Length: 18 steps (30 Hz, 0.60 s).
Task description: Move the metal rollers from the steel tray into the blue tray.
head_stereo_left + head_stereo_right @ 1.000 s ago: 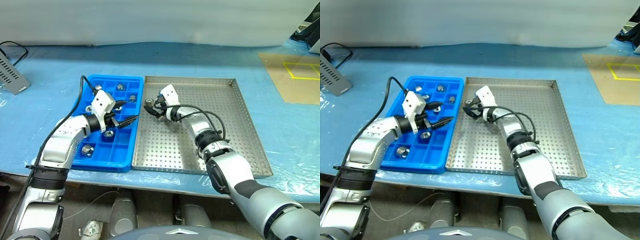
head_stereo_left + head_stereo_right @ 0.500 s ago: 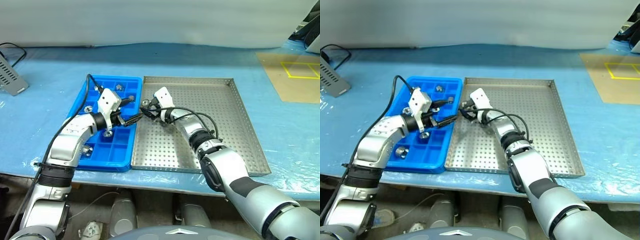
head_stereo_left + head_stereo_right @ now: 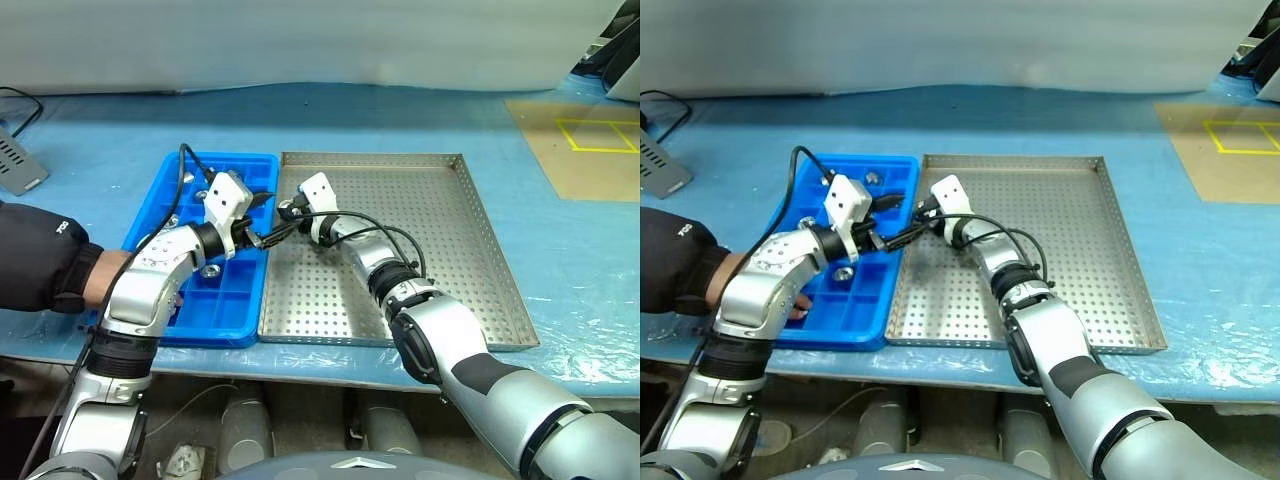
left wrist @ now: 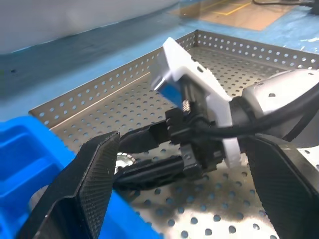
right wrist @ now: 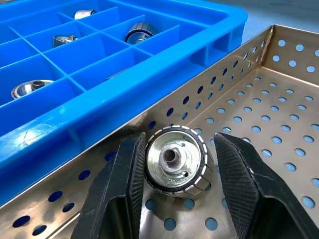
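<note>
Right wrist view has the clearest look: one roller [image 5: 175, 163] sits between the right end effector's [image 5: 174, 172] two black fingers [image 5: 125, 184], one finger touching it, the other with a sliver of gap, so not clamped tight as far as I can see. It's in the steel tray [image 3: 440, 240], on the perforated floor right by the side wall next to the blue tray [image 3: 232, 310]. Shiny silver stubby cylinder, ribbed rim, dark centre hole. Flat face and hole point back at the wrist camera, so its axis lies roughly along the fingers, a bit tilted up.

What's around: the left end effector [image 3: 262, 232] is wide open with nothing in it, reaching over the blue tray's edge and nearly meeting the right one, pretty crowded there. A person's hand [image 3: 108, 280] in a dark sleeve [image 3: 40, 255] rests at the blue tray's left side. More rollers [image 5: 140, 33] sit in the blue compartments. Grey box [image 3: 15, 160] far left on the blue desk [image 3: 560, 250]
</note>
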Motion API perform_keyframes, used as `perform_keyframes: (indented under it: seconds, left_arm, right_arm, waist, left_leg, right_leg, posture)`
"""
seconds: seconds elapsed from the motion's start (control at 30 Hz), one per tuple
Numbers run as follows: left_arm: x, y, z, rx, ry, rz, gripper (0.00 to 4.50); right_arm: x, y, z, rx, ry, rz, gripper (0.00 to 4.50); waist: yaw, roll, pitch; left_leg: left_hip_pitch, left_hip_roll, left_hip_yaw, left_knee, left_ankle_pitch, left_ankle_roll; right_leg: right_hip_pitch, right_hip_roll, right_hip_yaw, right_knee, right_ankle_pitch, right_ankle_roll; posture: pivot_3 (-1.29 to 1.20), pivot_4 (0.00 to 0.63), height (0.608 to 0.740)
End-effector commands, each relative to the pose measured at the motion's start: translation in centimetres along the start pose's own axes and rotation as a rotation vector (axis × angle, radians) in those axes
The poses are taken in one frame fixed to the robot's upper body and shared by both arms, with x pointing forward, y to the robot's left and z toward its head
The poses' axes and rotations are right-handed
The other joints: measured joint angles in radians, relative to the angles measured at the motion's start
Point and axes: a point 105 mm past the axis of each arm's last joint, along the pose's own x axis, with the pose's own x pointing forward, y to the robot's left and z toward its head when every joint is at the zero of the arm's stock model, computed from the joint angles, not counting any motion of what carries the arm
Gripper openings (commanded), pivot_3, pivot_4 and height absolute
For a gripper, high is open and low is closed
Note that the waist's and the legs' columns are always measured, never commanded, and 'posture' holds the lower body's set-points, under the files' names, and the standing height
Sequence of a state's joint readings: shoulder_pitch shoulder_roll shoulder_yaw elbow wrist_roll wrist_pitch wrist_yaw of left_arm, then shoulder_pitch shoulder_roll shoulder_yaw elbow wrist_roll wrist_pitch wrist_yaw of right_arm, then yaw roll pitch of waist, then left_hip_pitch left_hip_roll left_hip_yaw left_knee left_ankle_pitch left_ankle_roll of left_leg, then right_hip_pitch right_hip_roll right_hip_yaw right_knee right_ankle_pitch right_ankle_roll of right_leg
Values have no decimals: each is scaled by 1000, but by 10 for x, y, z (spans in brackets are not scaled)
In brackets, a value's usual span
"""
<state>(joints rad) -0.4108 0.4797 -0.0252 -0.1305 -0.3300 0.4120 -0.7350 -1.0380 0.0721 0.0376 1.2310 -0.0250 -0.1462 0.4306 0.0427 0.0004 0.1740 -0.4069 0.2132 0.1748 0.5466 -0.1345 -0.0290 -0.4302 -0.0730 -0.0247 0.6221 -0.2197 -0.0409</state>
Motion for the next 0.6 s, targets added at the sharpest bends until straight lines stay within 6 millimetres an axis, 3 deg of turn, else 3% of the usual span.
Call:
perform_keyframes:
  seconds: [0.03,0.27,0.37,0.6]
  left_arm:
    - [-10,5,11,46,-10,30,4075]
    - [-19,12,15,88,12,62,4075]
    - [-21,11,16,102,16,54,4075]
    - [-20,13,14,97,15,54,4075]
  right_arm:
    - [1,-1,16,-19,-64,6,2213]
    - [-19,-28,41,-58,-166,13,2213]
    - [-42,-44,55,-84,-213,30,2213]
    - [-76,-64,61,-117,-205,-27,2213]
  waist:
    - [1,0,0]
    - [8,0,0]
    - [14,0,0]
    - [22,0,0]
  left_leg:
    - [0,0,0,0,0,0]
    - [-1,0,0,0,0,0]
    - [0,-1,0,0,0,0]
    - [1,-1,0,0,1,-1]
  right_leg:
    - [0,0,0,0,0,0]
    - [0,0,0,0,0,0]
    - [0,0,0,0,0,0]
    - [0,0,0,0,0,0]
  posture:
    - [30,150,740]
    - [26,150,740]
    - [20,150,740]
    - [-1,150,740]
